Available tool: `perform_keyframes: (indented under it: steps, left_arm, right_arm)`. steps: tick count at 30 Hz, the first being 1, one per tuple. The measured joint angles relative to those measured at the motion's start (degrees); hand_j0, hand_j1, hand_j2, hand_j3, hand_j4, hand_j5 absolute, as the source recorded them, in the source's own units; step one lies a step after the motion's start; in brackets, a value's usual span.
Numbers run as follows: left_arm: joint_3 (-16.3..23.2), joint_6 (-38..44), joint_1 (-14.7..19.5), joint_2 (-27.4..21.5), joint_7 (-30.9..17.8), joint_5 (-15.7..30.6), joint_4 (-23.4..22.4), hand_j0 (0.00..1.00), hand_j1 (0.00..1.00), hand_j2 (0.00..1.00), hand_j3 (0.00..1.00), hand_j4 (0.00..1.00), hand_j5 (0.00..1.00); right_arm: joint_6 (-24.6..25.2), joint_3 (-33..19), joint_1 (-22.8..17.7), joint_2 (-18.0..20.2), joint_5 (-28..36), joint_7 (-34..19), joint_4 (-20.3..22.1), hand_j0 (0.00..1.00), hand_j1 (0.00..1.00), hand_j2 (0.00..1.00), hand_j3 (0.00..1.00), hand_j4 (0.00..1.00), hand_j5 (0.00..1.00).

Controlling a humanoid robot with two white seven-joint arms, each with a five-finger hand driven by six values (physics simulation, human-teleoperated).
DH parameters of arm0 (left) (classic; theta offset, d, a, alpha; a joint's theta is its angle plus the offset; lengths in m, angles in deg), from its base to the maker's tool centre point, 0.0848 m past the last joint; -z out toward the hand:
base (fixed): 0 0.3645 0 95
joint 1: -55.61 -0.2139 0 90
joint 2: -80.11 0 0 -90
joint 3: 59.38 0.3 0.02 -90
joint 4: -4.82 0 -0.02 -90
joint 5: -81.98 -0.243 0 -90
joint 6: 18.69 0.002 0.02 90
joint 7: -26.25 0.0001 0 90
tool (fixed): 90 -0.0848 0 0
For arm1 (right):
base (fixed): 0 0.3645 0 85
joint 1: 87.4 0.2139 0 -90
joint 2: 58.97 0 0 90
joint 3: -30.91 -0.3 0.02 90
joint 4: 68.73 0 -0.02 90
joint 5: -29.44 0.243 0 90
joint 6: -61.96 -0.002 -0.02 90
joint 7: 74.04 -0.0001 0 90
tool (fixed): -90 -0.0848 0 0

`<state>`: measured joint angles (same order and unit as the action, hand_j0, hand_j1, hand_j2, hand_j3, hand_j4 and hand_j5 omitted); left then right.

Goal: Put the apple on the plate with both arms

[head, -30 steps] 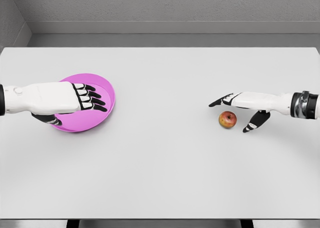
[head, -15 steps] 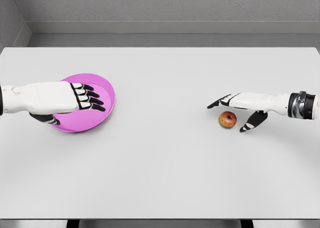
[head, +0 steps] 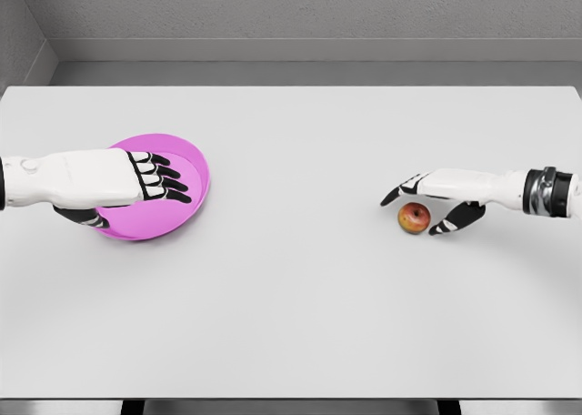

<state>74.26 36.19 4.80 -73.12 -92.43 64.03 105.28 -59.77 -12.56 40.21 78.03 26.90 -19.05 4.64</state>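
1. Left hand [head: 123, 183]: shown over the left part of the magenta plate [head: 186, 151], with its curled fingers [head: 164, 178] lying across the plate's inside and the thumb below the near rim. Whether the rim is actually gripped cannot be told from this view. Against the earlier pictures the hand has drifted only slightly leftward, and the plate is seen in the same place on the white table [head: 291, 297]; the plate is judged to be steadied rather than carried.

2. Table centre: left bare between the two arms. The plate and the fruit are well apart, so a long crossing is judged to remain.

3. Apple [head: 414, 217]: seen resting on the table at the right, not yet lifted and unmoved since the earlier pictures.

4. Right hand [head: 436, 199]: held spread just above and behind the apple, the fingers pointing left past its top and the thumb [head: 455, 219] just beside its right flank. Over the last second the hand has been lowered and the thumb drawn in toward the fruit, so the opening has been narrowed around it. Contact cannot be confirmed. The grasp is judged to be in progress, with closing of the fingers needed next.
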Motion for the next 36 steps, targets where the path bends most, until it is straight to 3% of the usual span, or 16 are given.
perform_keyframes:
  steps: [10, 17, 26, 31, 36]
  left_arm:
    - [0.0, 0.0, 0.0, 0.0, 0.0, 0.0, 0.0, 1.0, 1.0, 1.0, 1.0, 1.0, 1.0]
    - [0.0, 0.0, 0.0, 0.0, 0.0, 0.0, 0.0, 1.0, 1.0, 1.0, 1.0, 1.0, 1.0]
    - [0.0, 0.0, 0.0, 0.0, 0.0, 0.0, 0.0, 1.0, 1.0, 1.0, 1.0, 1.0, 1.0]
    - [0.0, 0.0, 0.0, 0.0, 0.0, 0.0, 0.0, 1.0, 1.0, 1.0, 1.0, 1.0, 1.0]
    - [0.0, 0.0, 0.0, 0.0, 0.0, 0.0, 0.0, 1.0, 1.0, 1.0, 1.0, 1.0, 1.0]
  right_arm:
    - [0.0, 0.7, 0.1, -1.4, -0.6, 0.0, -1.0, 0.69, 0.69, 0.69, 0.69, 0.69, 0.69]
    - [-0.1, 0.7, 0.3, -1.7, -0.8, 0.0, -1.5, 0.47, 0.47, 0.47, 0.47, 0.47, 0.47]
    - [-0.7, 0.6, 1.7, -3.3, -1.0, 0.0, -1.4, 0.34, 0.34, 0.34, 0.34, 0.34, 0.34]
    - [-0.5, 2.5, 8.1, -7.7, -1.3, -0.1, -0.3, 0.32, 0.32, 0.32, 0.32, 0.32, 0.32]
    - [0.3, 6.4, 10.5, -15.0, -1.3, 0.0, 0.5, 0.33, 0.33, 0.33, 0.33, 0.33, 0.33]
